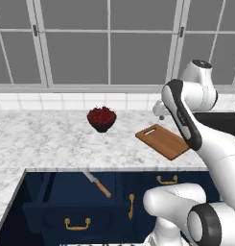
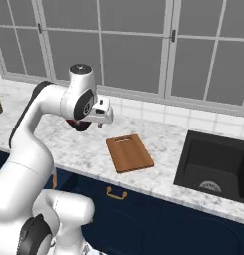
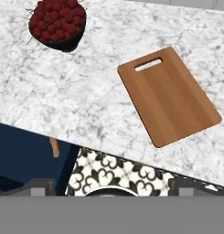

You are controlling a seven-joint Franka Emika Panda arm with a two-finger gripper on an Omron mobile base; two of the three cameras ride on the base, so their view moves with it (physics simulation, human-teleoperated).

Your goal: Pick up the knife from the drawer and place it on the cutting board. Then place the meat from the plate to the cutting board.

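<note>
Knife [image 1: 98, 184] in open drawer [image 1: 66, 206]

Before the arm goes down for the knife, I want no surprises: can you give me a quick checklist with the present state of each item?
1. Drawer open: ok, pulled out below the counter edge.
2. Knife reachable: ok, it lies slantwise in the drawer, nothing on it.
3. Pincer open and empty: ok, tips apart, nothing between them.
4. Cutting board free for the knife: ok, bare, flat on the counter.
5. Bowl of red pieces out of the way: ok, apart from the board.
6. Plate with meat located: cannot tell.
</note>
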